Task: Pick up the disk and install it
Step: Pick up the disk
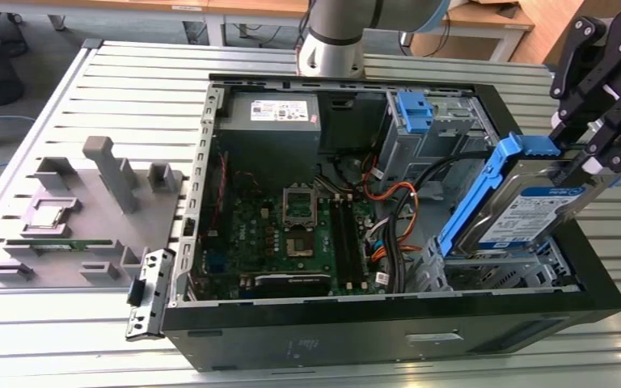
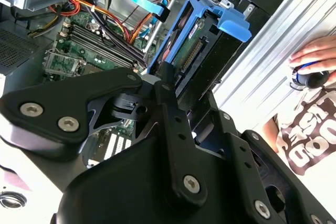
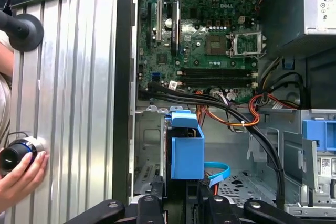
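Note:
The disk [image 1: 523, 208], a silver drive with a white-and-blue label and a blue bracket, hangs tilted over the drive bay [image 1: 500, 271] at the exterior view's right of the open computer case [image 1: 397, 323]. Its lower end reaches down into the bay. My gripper [image 1: 588, 164] is shut on the disk's upper end. In the second wrist view the black fingers [image 2: 169, 103] clamp the disk [image 2: 191, 51] just below its blue handle. In the first wrist view the blue bracket [image 3: 186, 148] sits directly ahead of the gripper, above the bay floor.
The motherboard [image 1: 289, 226], orange and black cables [image 1: 391, 198] and a second blue bracket [image 1: 413, 111] in the upper bay lie inside the case. A grey fixture tray [image 1: 73, 218] stands at the exterior view's left. A person's hand [image 3: 21, 169] rests on the slatted table beside the case.

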Controlling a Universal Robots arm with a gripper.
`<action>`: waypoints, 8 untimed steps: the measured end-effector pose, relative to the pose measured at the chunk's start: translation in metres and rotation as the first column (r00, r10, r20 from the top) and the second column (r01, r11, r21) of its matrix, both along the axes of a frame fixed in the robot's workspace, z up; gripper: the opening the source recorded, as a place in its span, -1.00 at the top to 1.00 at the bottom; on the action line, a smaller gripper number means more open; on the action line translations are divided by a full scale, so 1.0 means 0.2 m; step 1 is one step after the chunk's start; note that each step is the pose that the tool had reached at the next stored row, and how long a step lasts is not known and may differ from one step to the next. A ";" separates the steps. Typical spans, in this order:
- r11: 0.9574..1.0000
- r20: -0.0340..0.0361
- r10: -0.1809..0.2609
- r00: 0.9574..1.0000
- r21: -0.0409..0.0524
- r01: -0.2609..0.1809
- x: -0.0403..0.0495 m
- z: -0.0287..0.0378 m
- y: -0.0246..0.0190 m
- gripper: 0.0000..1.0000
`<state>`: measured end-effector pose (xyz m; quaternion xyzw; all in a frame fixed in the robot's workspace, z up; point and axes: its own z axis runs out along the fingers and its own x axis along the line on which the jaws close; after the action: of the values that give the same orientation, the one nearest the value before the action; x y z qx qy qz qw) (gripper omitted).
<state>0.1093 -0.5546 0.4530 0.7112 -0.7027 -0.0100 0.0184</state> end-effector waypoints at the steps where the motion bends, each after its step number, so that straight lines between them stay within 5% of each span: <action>1: 1.000 0.000 0.000 1.000 0.005 0.000 0.000 0.000 0.000 0.29; 8: 1.000 0.000 0.000 1.000 0.008 0.000 0.001 0.001 0.001 0.29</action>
<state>0.1095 -0.5545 0.4532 0.7113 -0.7026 -0.0128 0.0156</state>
